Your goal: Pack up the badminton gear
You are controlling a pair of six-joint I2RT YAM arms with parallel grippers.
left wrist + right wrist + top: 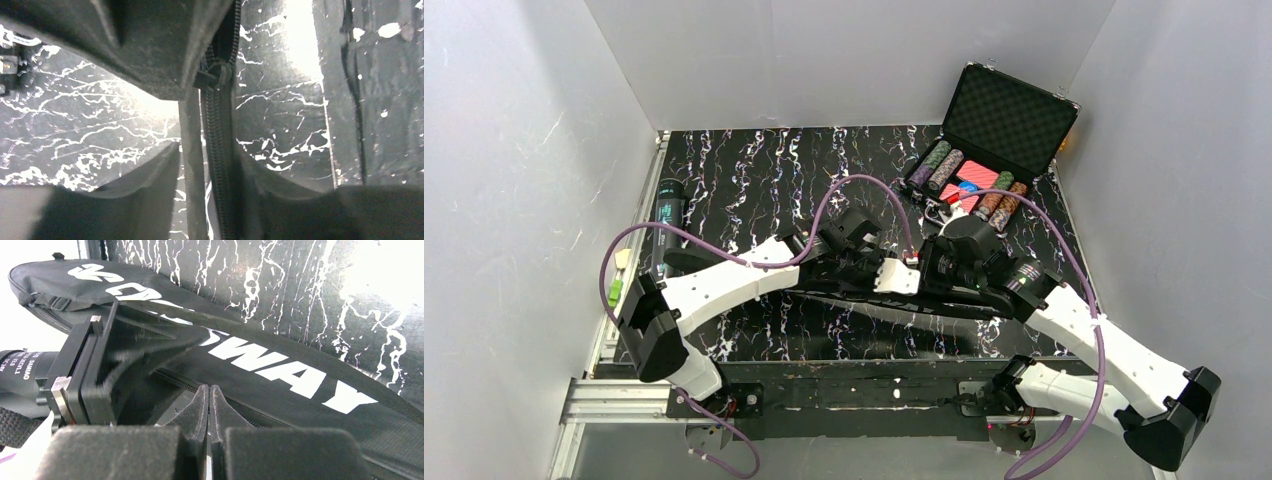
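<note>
The long black racket bag with white "CROSSWAY" lettering lies across the middle of the table under both arms. My left gripper points down onto it. In the left wrist view its jaws stand part-way apart astride the bag's zipper track and a black strip, with table showing between the two. The zipper slider sits just beyond the fingertips. My right gripper is shut, nothing visible between its fingers, and its tips rest at the bag's zipper edge, close beside the left gripper's body.
A black hard case with coloured poker chips stands open at the back right. A dark printed cylinder lies along the left edge of the table. White walls close in the left, right and back.
</note>
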